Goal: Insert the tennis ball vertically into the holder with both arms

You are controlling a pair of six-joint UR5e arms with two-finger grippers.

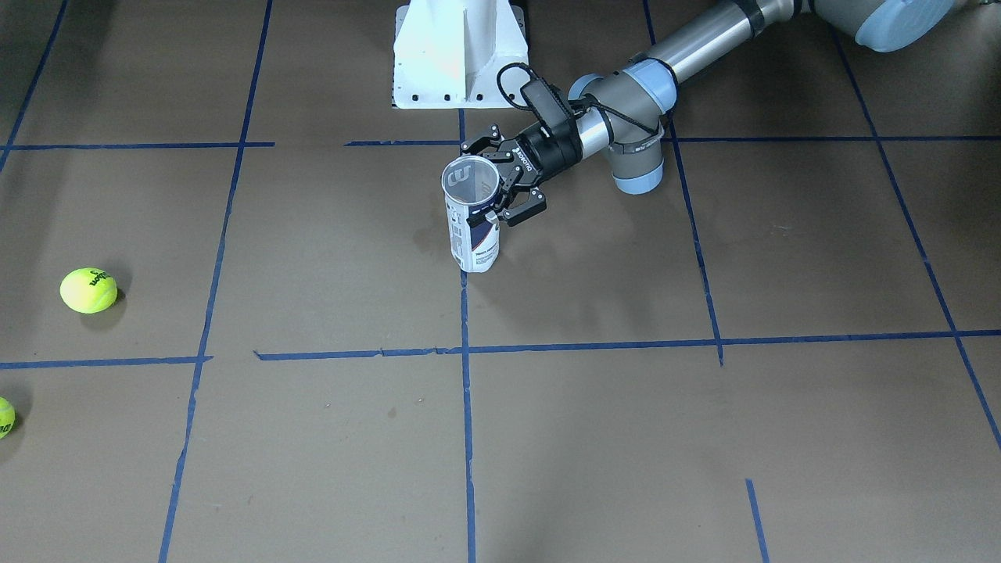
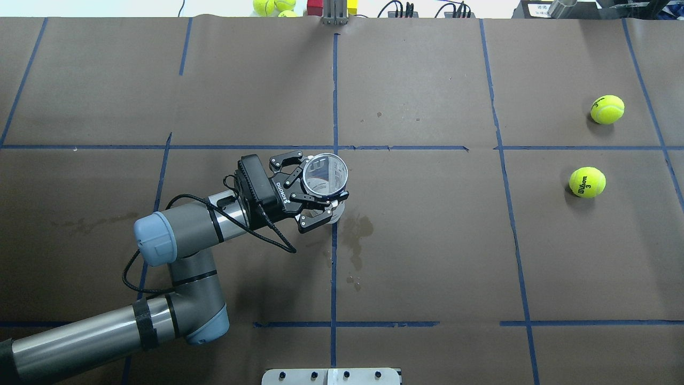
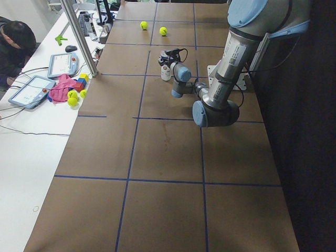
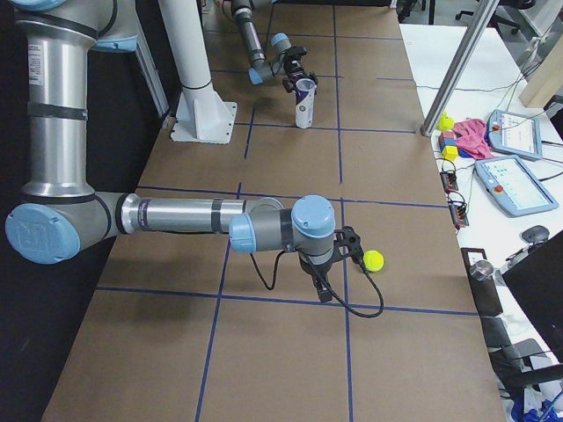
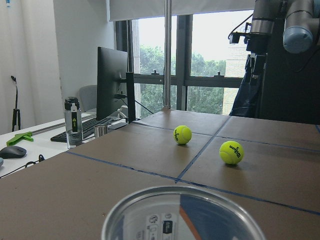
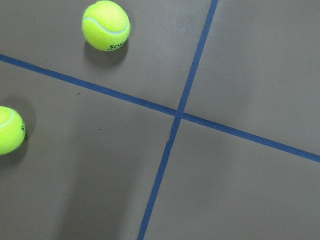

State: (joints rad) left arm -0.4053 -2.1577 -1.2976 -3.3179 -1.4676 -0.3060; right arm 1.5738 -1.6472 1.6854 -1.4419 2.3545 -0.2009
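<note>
**Holder upright mid-bench; ball not yet fetched**

Nearest the front camera, a near ball [image 1: 4,417] sits half cut off at the view's edge, on the robot's right. The second ball [image 1: 88,290] lies just beyond it. Both are loose on the bench [image 1: 594,438], well apart from the holder [image 1: 472,227].

The holder stands upright at mid-bench, mouth open, nothing inside. The left end effector [image 2: 315,185] reaches it sideways below the rim. Its jaws are spread wide, one on each side of the holder, with the near fingertip against the label. This reads as a grip. Behind it stands the white base [image 1: 457,55].

The right end effector [image 4: 355,246] shows in the right side view and the left wrist view, above the bench. It is open. Its wrist camera looks down on both balls, neither centred.

Step, as judged: the right arm [image 4: 176,215] fetches a ball while the left arm [image 2: 184,232] steadies the holder.
- Centre over one ball, then descend straight, since a nudged ball will roll.
- Close across the ball's middle.
- Left side: squeeze lightly, as the thin clear wall likely flexes.
- Keep the holder plumb and the fingers off its mouth.
- Release the ball directly above the mouth.

Count:
- Holder: one.
- Arms: two.
- Balls on the bench: two.
- Spare balls [image 2: 277,5] past the far edge: at least three.
</note>
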